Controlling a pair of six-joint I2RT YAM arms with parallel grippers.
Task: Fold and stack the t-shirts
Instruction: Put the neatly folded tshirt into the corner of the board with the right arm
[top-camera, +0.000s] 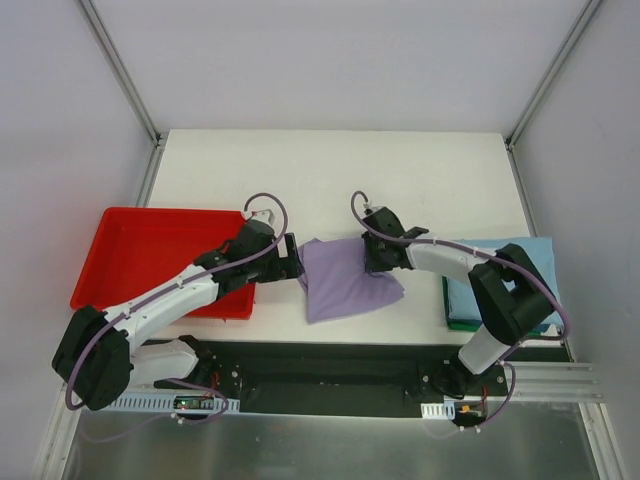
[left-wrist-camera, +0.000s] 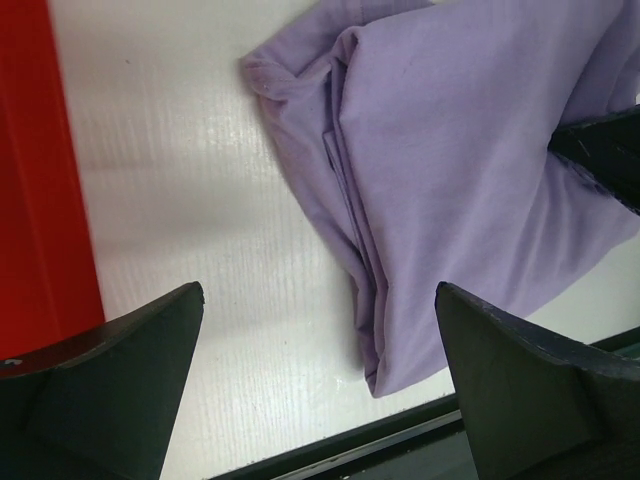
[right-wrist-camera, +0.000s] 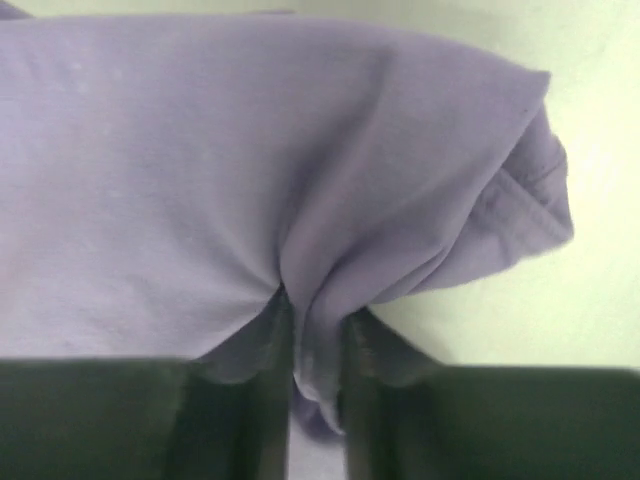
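Lavender tee (top-camera: 345, 282), part-folded, on surface (top-camera: 330, 170): R fingers (right-wrist-camera: 150, 420) clamped on far R corner; L fingers (left-wrist-camera: 110, 390) apart, empty, tee lying just rightward of them.

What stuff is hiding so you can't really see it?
1. Dark green t-shirt: top view, only a thin edge shows under the light blue t-shirt.
2. Red tray: top view, the left arm hides part of it.
3. Right gripper tips: right wrist view, the pinched lavender t-shirt covers them.
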